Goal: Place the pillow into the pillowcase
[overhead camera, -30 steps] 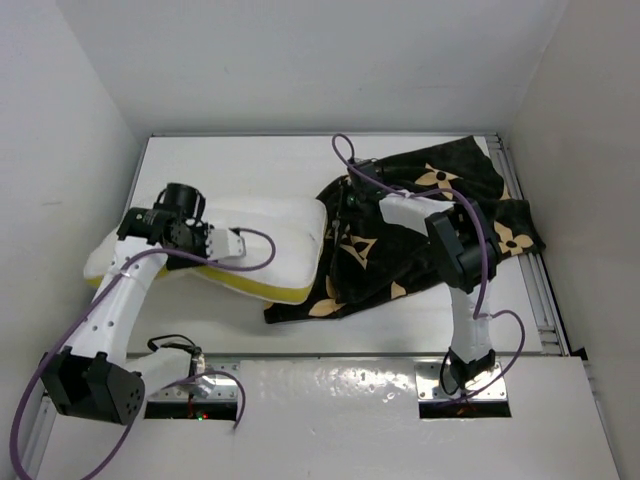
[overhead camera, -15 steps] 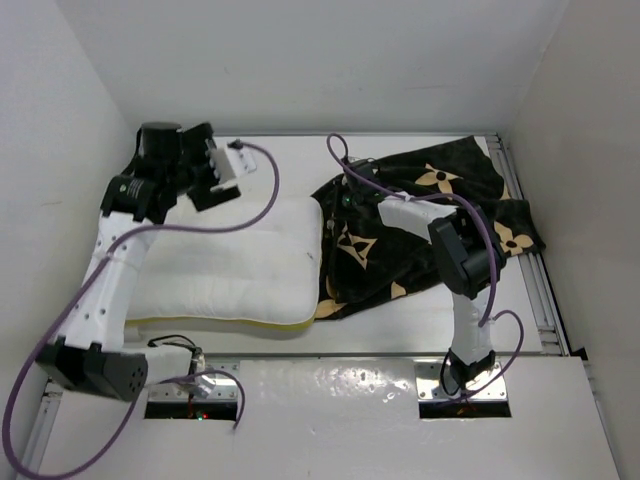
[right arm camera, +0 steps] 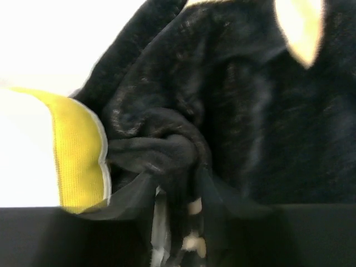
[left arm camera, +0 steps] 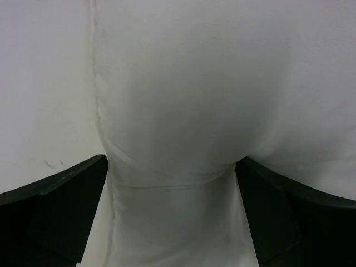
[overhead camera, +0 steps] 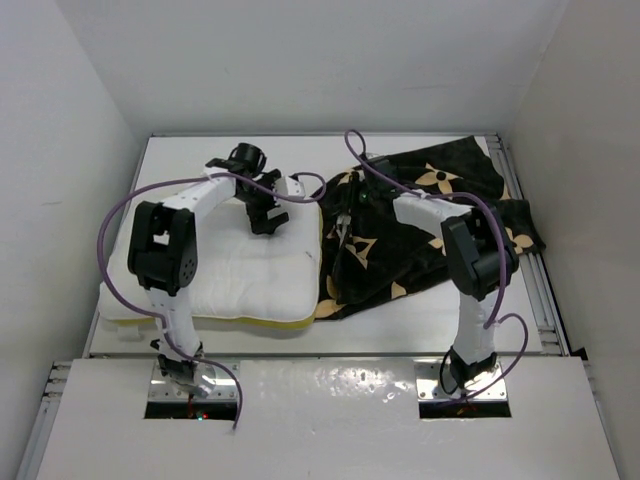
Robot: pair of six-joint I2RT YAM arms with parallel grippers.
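Since the earlier frame, our left gripper (overhead camera: 268, 213) has swung to the puffy white channel-stitched pillow (overhead camera: 215, 265), jaws open astride its far-right corner; our right gripper (overhead camera: 345, 210) is partly open at the adjoining flower-printed black fabric pillowcase (overhead camera: 430, 225).

The pillow (overhead camera: 215, 270) lies left of the pillowcase (overhead camera: 425, 235) (edges touching) on the table (overhead camera: 400, 325).

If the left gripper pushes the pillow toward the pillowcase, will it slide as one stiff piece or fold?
Probably it will fold: the pillow bulges softly between the left gripper's fingers. It looks light for its size. Its right end already touches the pillowcase, so the fabric there may bunch.
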